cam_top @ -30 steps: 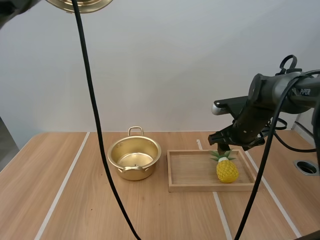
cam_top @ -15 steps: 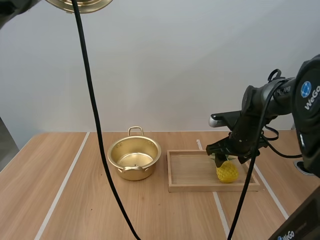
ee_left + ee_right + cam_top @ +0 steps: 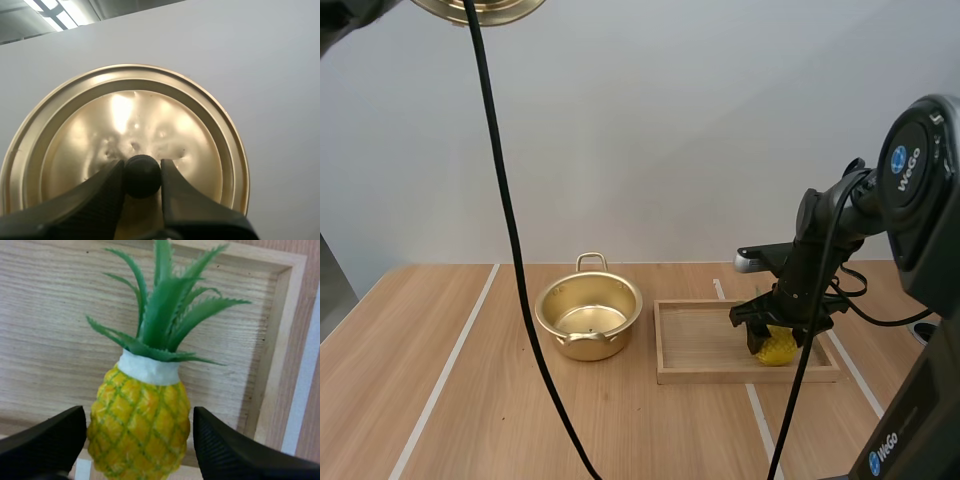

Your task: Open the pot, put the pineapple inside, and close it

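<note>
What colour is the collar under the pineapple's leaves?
The collar is white; clearest in the right wrist view.

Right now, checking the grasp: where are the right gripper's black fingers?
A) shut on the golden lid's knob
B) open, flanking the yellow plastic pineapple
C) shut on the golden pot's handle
B: the right gripper stands open, one finger each side of the yellow pineapple in the wooden tray.
</note>
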